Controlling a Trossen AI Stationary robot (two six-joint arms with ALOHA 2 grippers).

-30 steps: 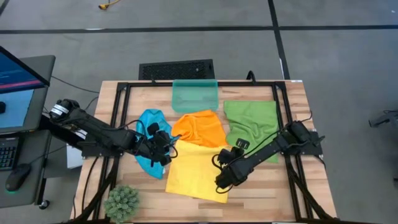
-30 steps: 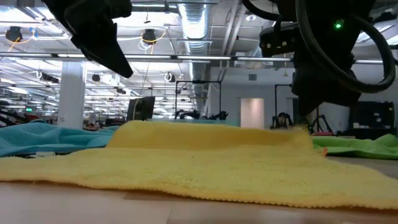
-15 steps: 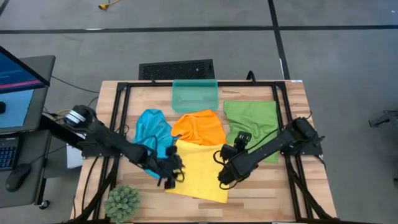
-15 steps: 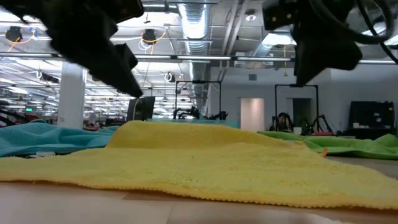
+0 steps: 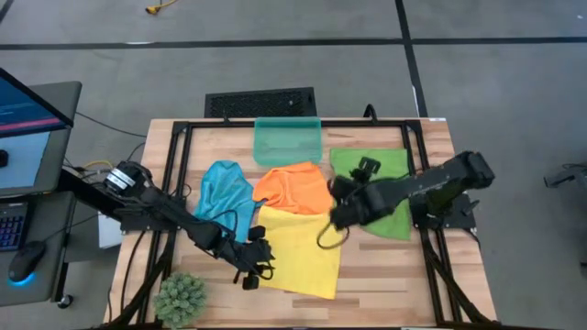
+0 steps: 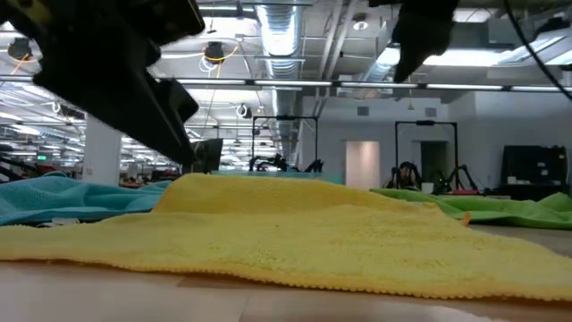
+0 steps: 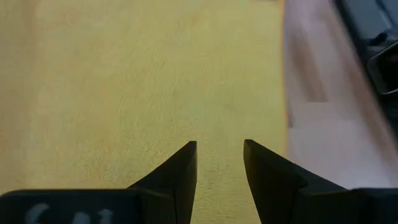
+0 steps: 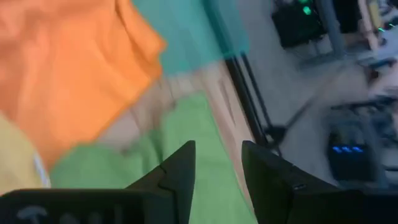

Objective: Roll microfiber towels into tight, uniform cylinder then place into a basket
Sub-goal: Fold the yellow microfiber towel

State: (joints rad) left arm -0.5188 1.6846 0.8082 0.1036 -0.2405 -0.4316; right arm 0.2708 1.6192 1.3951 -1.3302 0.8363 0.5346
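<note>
High view: left gripper (image 5: 257, 271), fingers parted and empty, hovered at the yellow towel's (image 5: 298, 257) eight o'clock edge; right gripper (image 5: 337, 203), also parted and empty, hung between orange towel (image 5: 293, 188) and green towel (image 5: 378, 183); basket (image 5: 288, 142) sat at twelve o'clock.

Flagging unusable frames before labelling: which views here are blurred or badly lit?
Right wrist view: heavily smeared, the orange towel, green towel and basket edges all streaked. Left wrist view: the yellow towel is fairly sharp, the table beside it blurred. Low view: the arms are dark shapes against bright ceiling lights. High view: evenly lit, sharp.
</note>
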